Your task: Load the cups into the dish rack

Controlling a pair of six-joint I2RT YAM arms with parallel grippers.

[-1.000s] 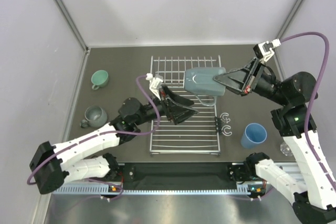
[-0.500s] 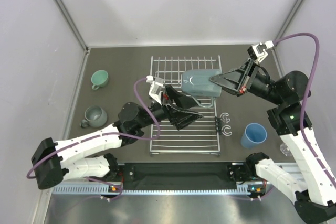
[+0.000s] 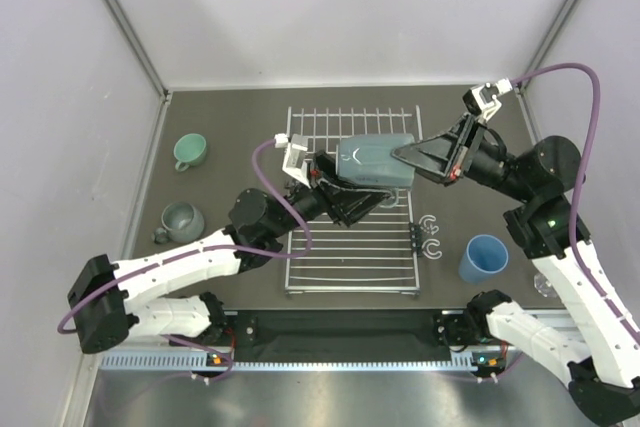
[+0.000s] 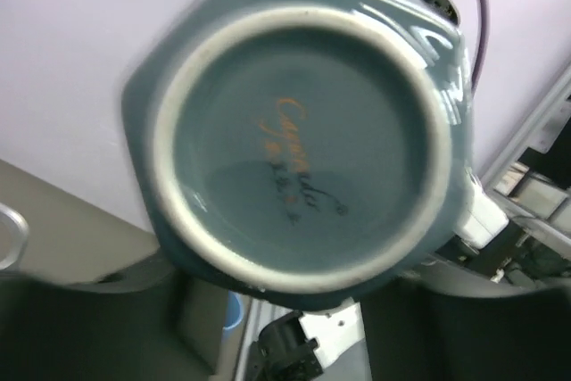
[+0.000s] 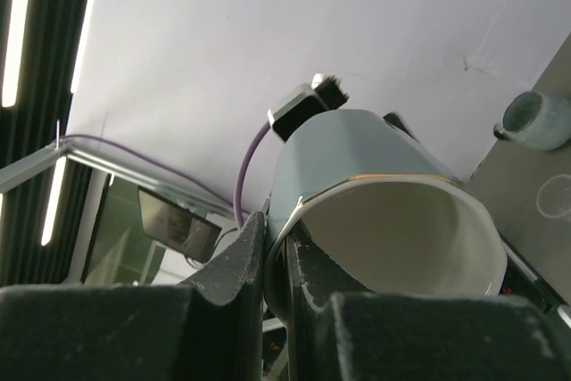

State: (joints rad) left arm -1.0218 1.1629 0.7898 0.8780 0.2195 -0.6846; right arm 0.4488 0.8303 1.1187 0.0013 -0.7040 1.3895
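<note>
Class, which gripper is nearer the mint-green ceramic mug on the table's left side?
Left. The left gripper hangs to the right of the mint-green ceramic mug; the right gripper is farther right again, past the left one.

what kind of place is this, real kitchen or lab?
Most likely a lab robot cell, not a kitchen: plain white enclosure walls on three sides, a bare dark table, and a dish rack lying flat on it with no sink or counter around.
</note>
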